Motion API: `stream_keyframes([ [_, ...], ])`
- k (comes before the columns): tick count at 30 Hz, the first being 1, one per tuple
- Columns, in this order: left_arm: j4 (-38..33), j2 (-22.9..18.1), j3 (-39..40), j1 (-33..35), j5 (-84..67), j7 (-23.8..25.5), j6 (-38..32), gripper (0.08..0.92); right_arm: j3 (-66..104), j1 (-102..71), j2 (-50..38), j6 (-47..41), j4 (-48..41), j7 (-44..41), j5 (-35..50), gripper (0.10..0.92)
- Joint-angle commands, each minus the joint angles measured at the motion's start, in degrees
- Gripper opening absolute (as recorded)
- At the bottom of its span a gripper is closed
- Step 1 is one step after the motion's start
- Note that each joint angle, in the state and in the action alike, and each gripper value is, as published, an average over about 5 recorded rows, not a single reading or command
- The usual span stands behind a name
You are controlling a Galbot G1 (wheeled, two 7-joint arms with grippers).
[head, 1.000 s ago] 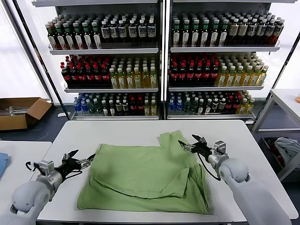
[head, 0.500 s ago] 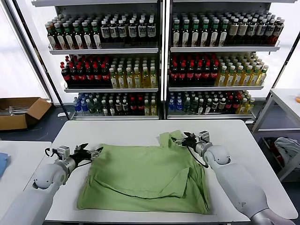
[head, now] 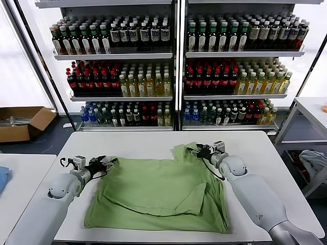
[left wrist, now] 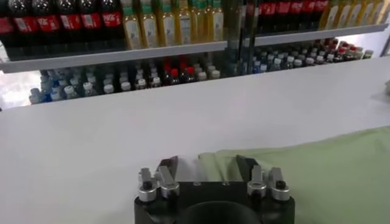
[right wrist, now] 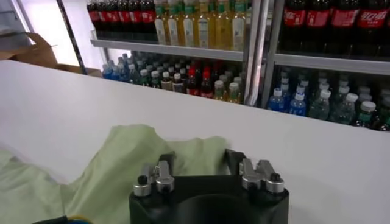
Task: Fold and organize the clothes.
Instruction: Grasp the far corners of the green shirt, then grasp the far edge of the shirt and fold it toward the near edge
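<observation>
The clothes, one light green shirt [head: 163, 189], lie partly folded on the white table [head: 148, 142]. My left gripper [head: 108, 163] sits low at the shirt's far left corner. In the left wrist view its fingers [left wrist: 206, 163] stand apart, with the corner of the shirt [left wrist: 317, 176] reaching in between them. My right gripper [head: 197, 150] is at the shirt's far right corner, by the raised sleeve. In the right wrist view its fingers [right wrist: 200, 159] are also apart, astride a hump of the green cloth [right wrist: 116, 164]. No collar or buttons show.
Shelves of bottles [head: 173, 66] stand behind the table. A cardboard box [head: 23, 122] lies on the floor to the left. A crate under the side table at the right holds a grey-white bundle [head: 312, 161]. A blue cloth [head: 2, 178] shows at the left edge.
Both grippers have moved forward and inward onto the shirt's far corners, and their fingers have narrowed around the cloth. The shirt has barely shifted.
</observation>
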Motion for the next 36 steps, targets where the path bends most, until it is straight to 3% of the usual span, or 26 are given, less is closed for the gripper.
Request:
stream_keyframes([
  [1, 1.03, -0.44, 2.52, -0.82, 0.39, -0.44, 1.19, 0.556, -0.64, 0.43, 0.25, -0.77, 0.74, 0.08, 0.13, 0.386],
  [10, -1.11, 0.49, 2.28, -0.69, 0.14, -0.13, -0.04, 0.296, 2.01, -1.57, -0.45, -1.08, 5.83, 1.37, 3.97, 0.135],
  [17, -6.42, 1.0, -1.23, 1.52, -1.43, -1.93, -1.9, 0.109, 7.24, -6.47, -1.49, -2.03, 14.95, 3.76, 8.71, 0.106],
  [27, -19.94, 3.13, -10.19, 11.35, -5.8, -5.38, -2.02, 0.087, 14.57, -18.51, -8.06, -3.74, 36.08, 8.36, 15.79, 0.106],
  [36, -34.01, 6.06, -22.18, 29.75, -6.09, -6.12, -0.92, 0.087, 23.5, -38.21, -11.74, -4.24, 53.95, 11.51, 18.8, 0.106],
])
